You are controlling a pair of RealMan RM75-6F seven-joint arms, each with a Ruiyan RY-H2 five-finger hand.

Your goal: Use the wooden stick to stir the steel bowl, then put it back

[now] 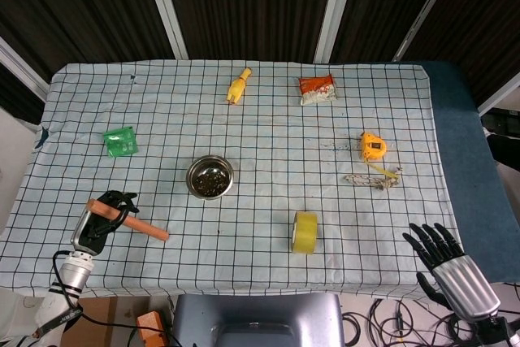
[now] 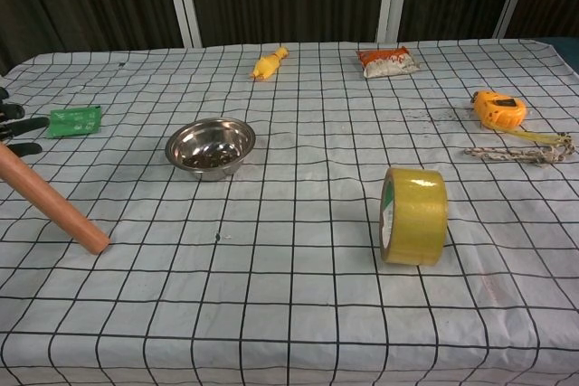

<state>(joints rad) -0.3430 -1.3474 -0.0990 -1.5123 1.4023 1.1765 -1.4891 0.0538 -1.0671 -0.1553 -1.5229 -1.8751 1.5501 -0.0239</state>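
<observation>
My left hand (image 1: 99, 222) is at the table's near-left corner and holds the wooden stick (image 1: 134, 223) by its left end. The stick slants down from my hand, and its free end (image 2: 91, 242) points right at the cloth. In the chest view only dark fingertips (image 2: 20, 124) show at the left edge, above the stick (image 2: 50, 208). The steel bowl (image 1: 210, 177), with dark bits inside, stands to the right of the stick and further back; it is also in the chest view (image 2: 210, 146). My right hand (image 1: 452, 271) is open, off the table's near-right corner.
A yellow tape roll (image 1: 305, 232) stands on edge near the front centre. A green packet (image 1: 120, 141) lies behind my left hand. A yellow toy (image 1: 238, 87), an orange snack bag (image 1: 317, 88), an orange tape measure (image 1: 372, 146) and a rope piece (image 1: 372, 180) lie further back and right.
</observation>
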